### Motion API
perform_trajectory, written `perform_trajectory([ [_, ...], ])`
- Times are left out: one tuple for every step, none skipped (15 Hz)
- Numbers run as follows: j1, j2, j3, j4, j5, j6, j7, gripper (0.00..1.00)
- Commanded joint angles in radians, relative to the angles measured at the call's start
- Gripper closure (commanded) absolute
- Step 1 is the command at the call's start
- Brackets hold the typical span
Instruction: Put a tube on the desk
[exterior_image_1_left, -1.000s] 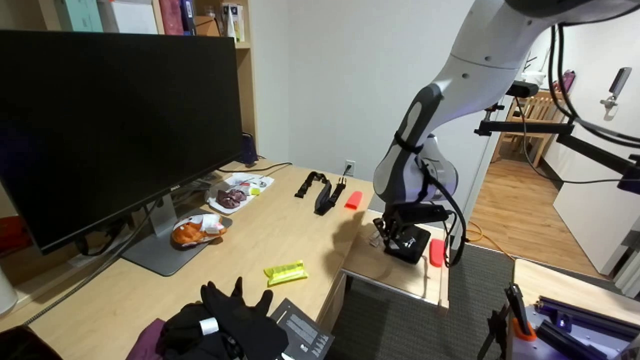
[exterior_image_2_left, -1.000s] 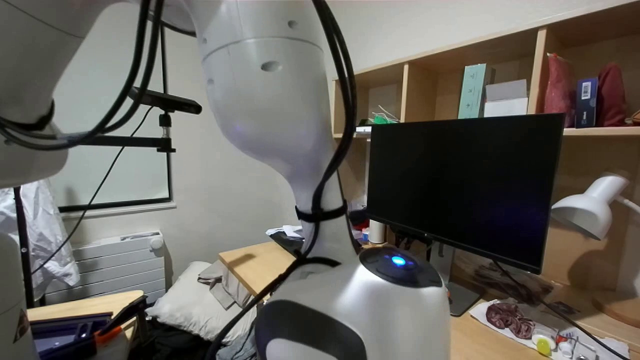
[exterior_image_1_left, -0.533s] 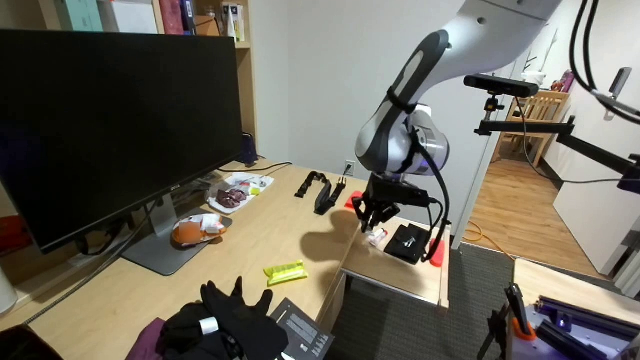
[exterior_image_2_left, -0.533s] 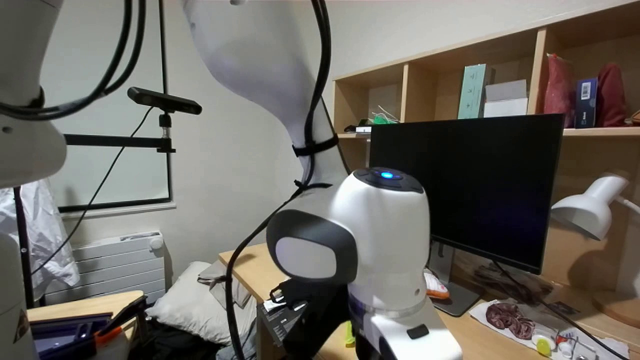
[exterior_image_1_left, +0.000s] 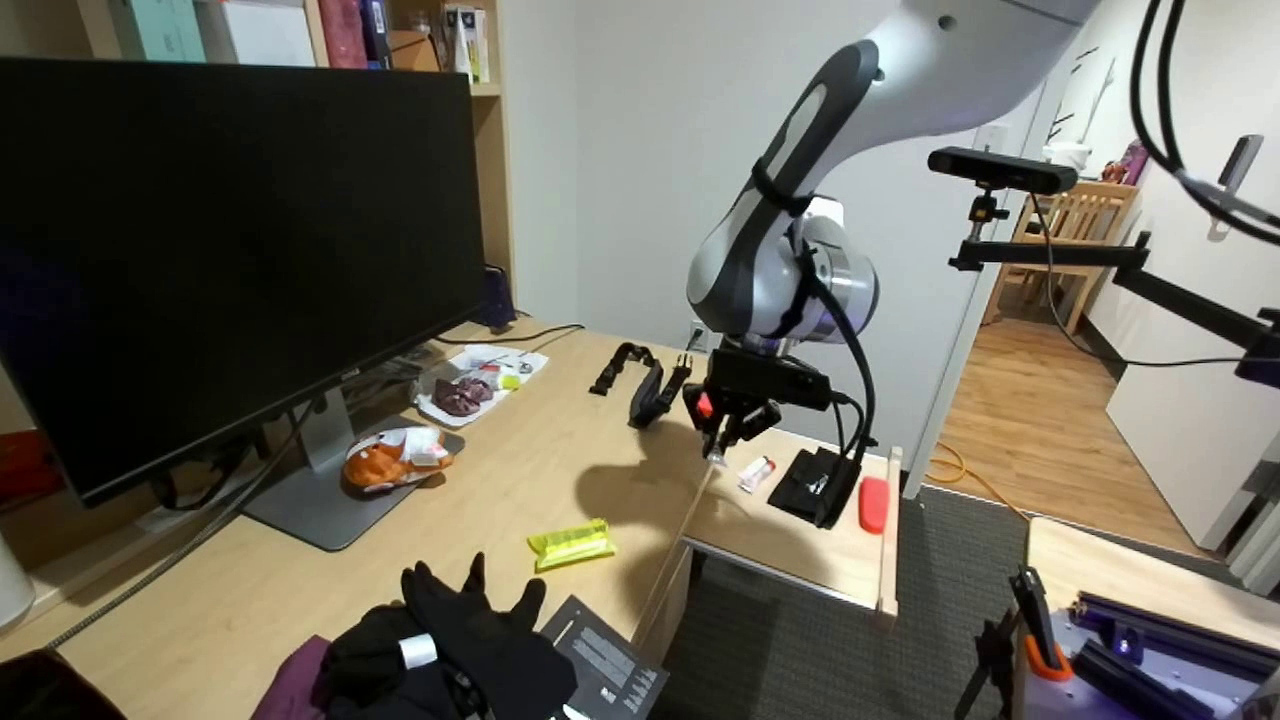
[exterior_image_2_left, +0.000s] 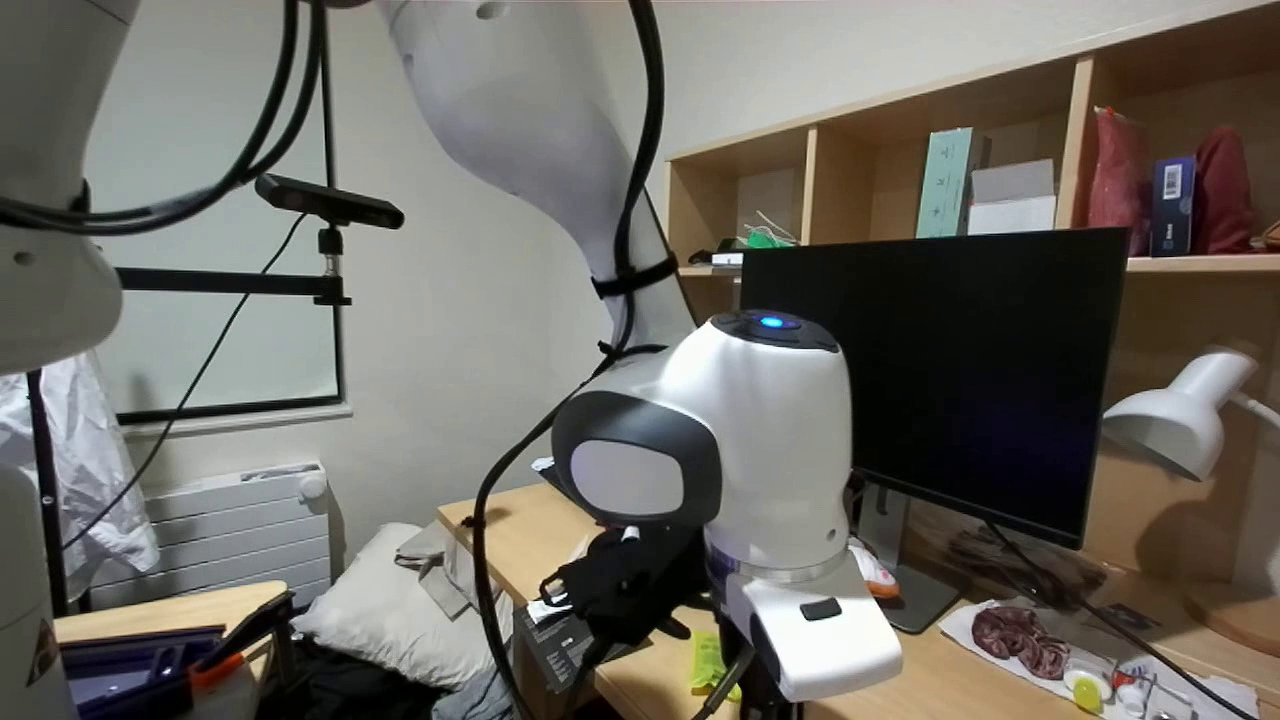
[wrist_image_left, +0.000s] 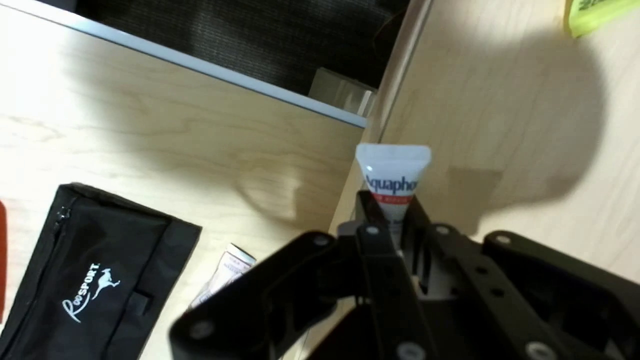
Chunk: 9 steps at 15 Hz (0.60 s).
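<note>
The fingers are drawn together with only a narrow gap, gripping a small white tube. Their tips bear on the tube's body from both sides. In the wrist view the tube's broad flat end projects clear of the grip toward 12 o'clock, showing dark lettering and a red band; its narrow end is hidden among the fingers.

Position of the tube: held off the surface, in line with the edge of the long tabletop in an exterior view. In the wrist view it appears across the seam, the tabletop toward 3 o'clock and a smaller side tabletop toward 9 o'clock. Whether it is wholly over the tabletop cannot be told.

Surroundings, wrist view, taken from the tube: a second tube lies on the side tabletop at 8 o'clock, partly hidden by the fingers. A black pouch lies flat on the same surface, between 8 and 9 o'clock.

Surroundings, in an exterior view, same reference: a red case lies on the side tabletop between 3 and 4 o'clock. On the tabletop, a yellow packet lies at 8 o'clock, black gloves farther along that bearing, and a black strap between 10 and 11 o'clock.
</note>
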Motion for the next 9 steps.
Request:
perform_trajectory([
  [0.053, 0.02, 0.008, -0.005, 0.094, 0.088, 0.062, 0.9],
  [0.054, 0.027, 0.025, -0.003, 0.099, 0.112, 0.099, 0.9],
  [0.095, 0.047, 0.012, 0.012, 0.11, 0.134, 0.159, 0.9],
  [0.141, 0.059, -0.013, 0.023, 0.127, 0.14, 0.201, 0.9],
  [0.177, 0.076, -0.021, 0.042, 0.139, 0.155, 0.261, 0.9],
  [0.223, 0.088, -0.046, 0.055, 0.14, 0.159, 0.316, 0.9],
  [0.269, 0.101, -0.065, 0.074, 0.142, 0.157, 0.368, 0.9],
  [0.309, 0.114, -0.084, 0.097, 0.141, 0.151, 0.418, 0.9],
  [0.348, 0.13, -0.101, 0.125, 0.129, 0.145, 0.473, 0.9],
])
